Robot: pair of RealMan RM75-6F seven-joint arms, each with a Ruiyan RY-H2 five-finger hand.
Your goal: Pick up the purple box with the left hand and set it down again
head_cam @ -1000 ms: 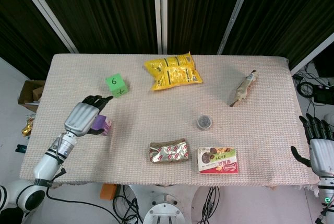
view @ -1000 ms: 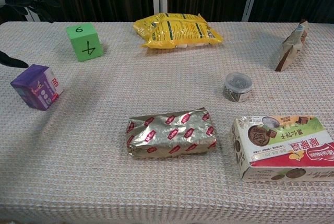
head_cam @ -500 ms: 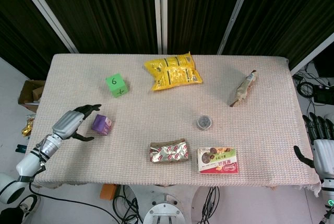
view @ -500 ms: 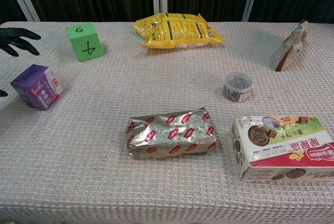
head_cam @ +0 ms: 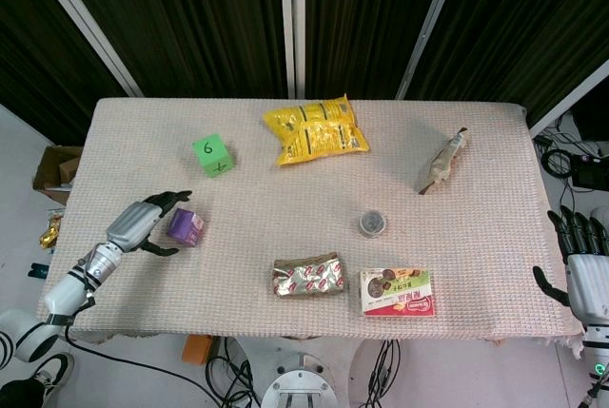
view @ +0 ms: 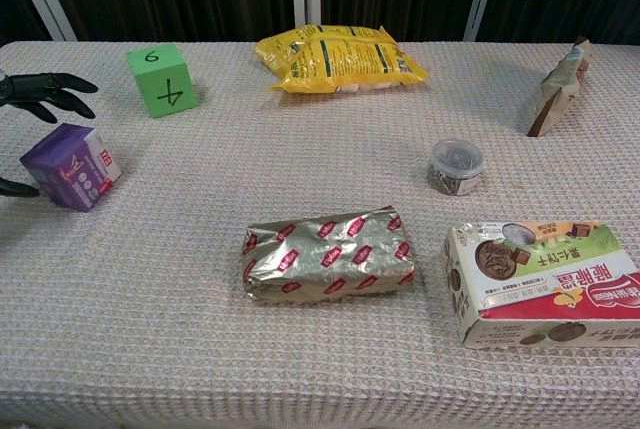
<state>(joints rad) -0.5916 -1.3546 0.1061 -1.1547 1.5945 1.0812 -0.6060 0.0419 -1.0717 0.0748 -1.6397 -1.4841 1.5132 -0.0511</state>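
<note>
The bench [head_cam: 476, 265] is covered with a pale, waffle-textured cloth reaching to every edge. Dark curtains with light vertical frame bars are seen behind it. A cardboard carton [head_cam: 55, 170] sits on the floor off the bench's left end, and cables [head_cam: 571, 156] lie on the floor off the right end.

The purple box [head_cam: 185, 227] rests on the cloth near the left edge, below the green cube [head_cam: 212, 155].

The left robot hand [head_cam: 143, 222] is seen just left of the box, fingers spread, with dark fingertips above and below it. In the chest view a thumb tip lies at the box's lower left corner; contact cannot be confirmed. No grip is seen; nothing is held.

The right robot hand [head_cam: 582, 265] is seen beyond the right end of the bench, fingers apart and pointing up, holding nothing.

Also noted on the cloth: a yellow bag [head_cam: 315, 129] at top centre, a brown packet [head_cam: 445, 161] at upper right, a small jar [head_cam: 372, 223], a foil pack [head_cam: 306, 277] and a snack box [head_cam: 398, 292] along the near edge.
</note>
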